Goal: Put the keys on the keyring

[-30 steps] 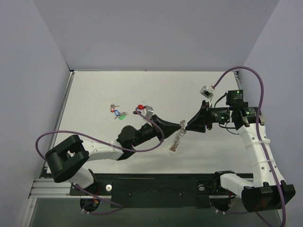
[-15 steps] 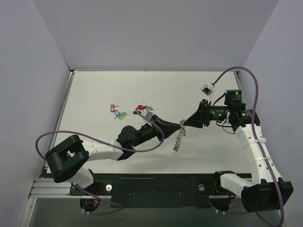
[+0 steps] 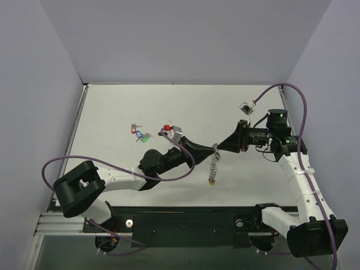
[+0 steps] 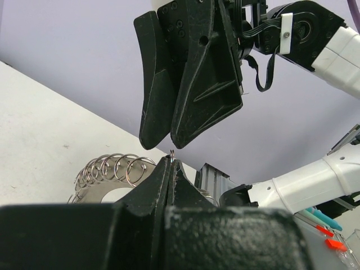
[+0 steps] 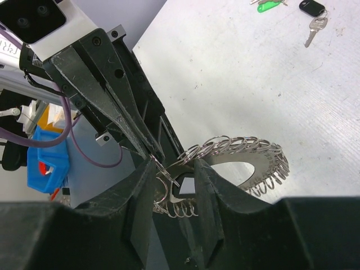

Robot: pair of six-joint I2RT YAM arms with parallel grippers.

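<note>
Keyring (image 3: 212,167) steeper now, under pinched left fingers (image 3: 203,149), right fingers (image 3: 229,143) alongside.

Soft, even light is coming from overhead, keeping the white table (image 3: 112,107) bright from its far edge to its near edge. Only faint, diffuse shadows are lying under the arms. The top view is rendering everything a little softly. In both wrist views, the left gripper (image 4: 171,164) and the right gripper (image 5: 175,185) are showing as dark, blurred, underexposed masses along the bottom. The keyring (image 5: 247,152) is catching small glints. The keys (image 5: 316,23) are looking slightly soft.
</note>
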